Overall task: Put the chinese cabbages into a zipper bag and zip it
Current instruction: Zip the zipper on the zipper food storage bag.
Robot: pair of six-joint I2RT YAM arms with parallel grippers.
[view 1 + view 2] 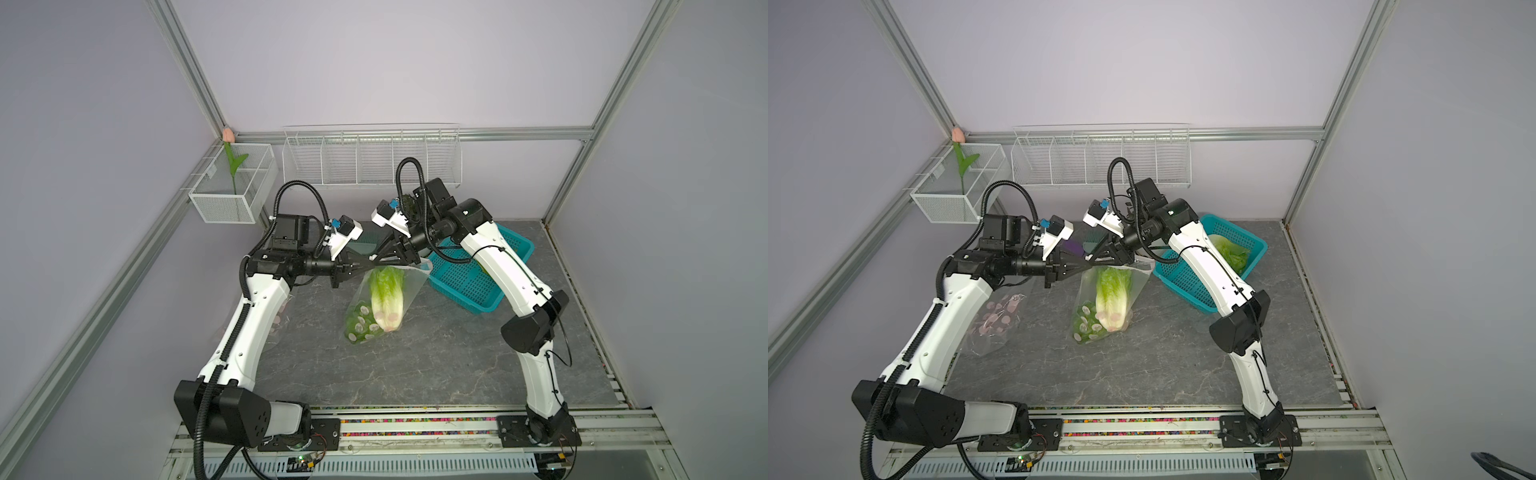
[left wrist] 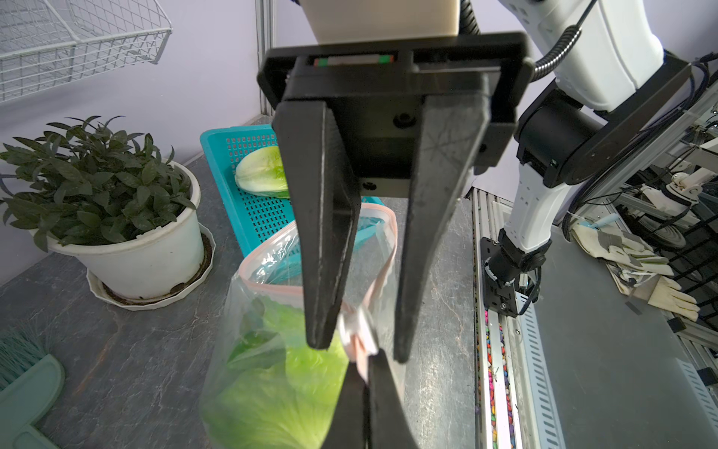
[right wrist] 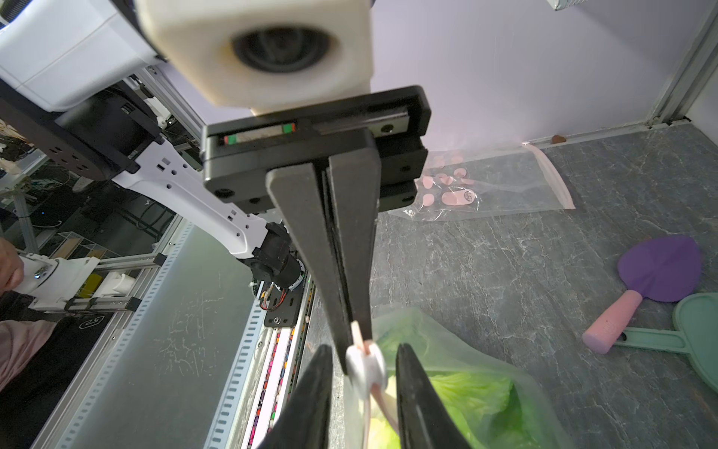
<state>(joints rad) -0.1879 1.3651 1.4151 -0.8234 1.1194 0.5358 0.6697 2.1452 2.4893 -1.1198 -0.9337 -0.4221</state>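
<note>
1. Rail point(image 1: 415, 424): along the bottom edge in both top views, with both arm bases bolted to it.
2. Spare bag point(image 1: 994, 320): left of centre in a top view, flat on the table point(image 1: 415, 365), partly under the left arm.
3. Left gripper point(image 3: 355, 338): just above centre in both top views, jaws pressed together on the pink zip strip at the bag's top corner.
4. Bag point(image 1: 415, 284): centre of the frame, held up by that pinch, mouth gaping, bottom off the table.
5. Two cabbages sit inside it, directly below both grippers. The pale cabbage point(image 1: 386, 299) stands upright, base down. The darker cabbage point(image 1: 357, 326) lies low at its left.
6. Right gripper point(image 2: 360, 349): meets the left one tip to tip, jaws narrowly apart and straddling the white slider point(image 3: 365, 369). Whether they touch it, I cannot tell.
7. Basket point(image 1: 465, 286): right of centre, partly behind the right arm. It holds the third cabbage point(image 1: 1229, 251), well apart from both grippers.
</note>
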